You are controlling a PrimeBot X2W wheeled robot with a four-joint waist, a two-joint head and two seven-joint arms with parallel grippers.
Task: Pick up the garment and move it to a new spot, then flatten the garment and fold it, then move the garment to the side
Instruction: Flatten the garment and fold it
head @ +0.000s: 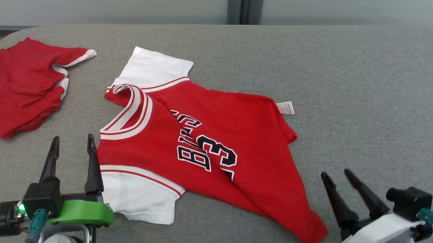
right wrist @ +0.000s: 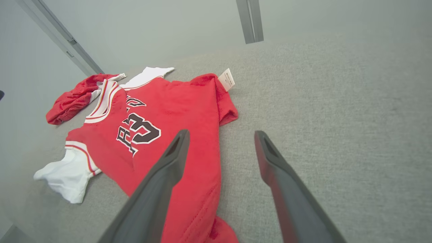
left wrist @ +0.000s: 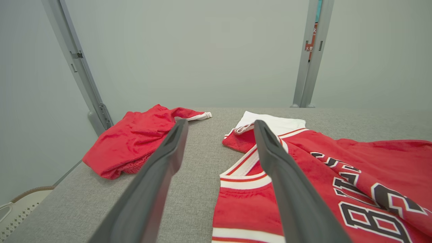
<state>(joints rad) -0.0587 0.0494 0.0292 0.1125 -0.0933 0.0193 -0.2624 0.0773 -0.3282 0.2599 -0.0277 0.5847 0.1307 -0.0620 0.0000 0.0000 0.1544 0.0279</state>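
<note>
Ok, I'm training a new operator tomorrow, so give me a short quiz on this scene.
1. True or false: the right hand is shut on the jersey.
2. What lies at the table's far left? A) shorts B) towel C) cap
3. Fill in: the jersey's sleeves are ___.
Key: 1 false, it stands open; 2 A; 3 white.
</note>
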